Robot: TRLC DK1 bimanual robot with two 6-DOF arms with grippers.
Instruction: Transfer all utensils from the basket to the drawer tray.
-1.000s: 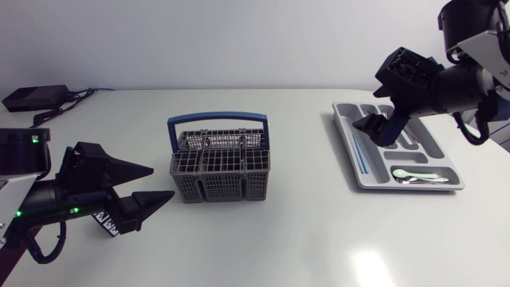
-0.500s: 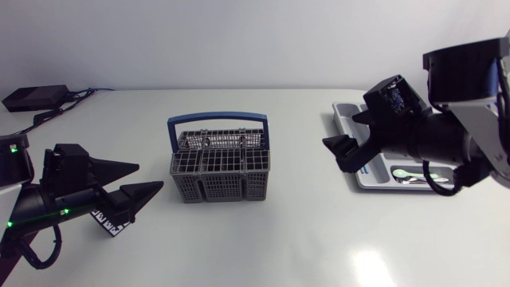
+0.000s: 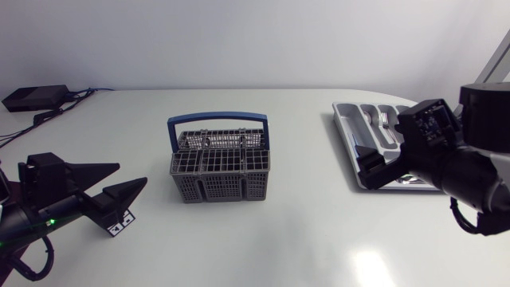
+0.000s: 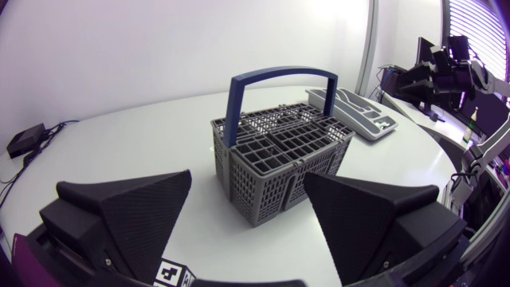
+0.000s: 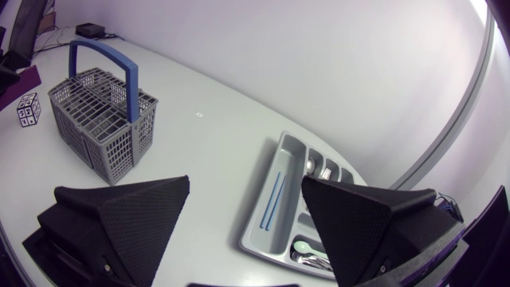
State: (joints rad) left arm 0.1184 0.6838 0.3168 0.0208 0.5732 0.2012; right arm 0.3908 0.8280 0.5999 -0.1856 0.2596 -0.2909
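The grey basket with a blue handle stands mid-table, and no utensil shows above its grid. The grey drawer tray lies at the right, holding two blue sticks, forks and spoons. My left gripper hangs low at the table's left, open and empty, pointing at the basket from a short way off. My right gripper is open and empty over the tray's near end, partly hiding it. In the right wrist view the tray lies ahead of the right gripper.
A black box with cables sits at the table's back left corner. Bare white tabletop lies between basket and tray and along the front. My right arm shows beyond the tray in the left wrist view.
My right gripper drew back from above the tray, swung toward the middle, then settled at the tray's near end. My left gripper pulled back leftward, away from the basket. Both stayed open.
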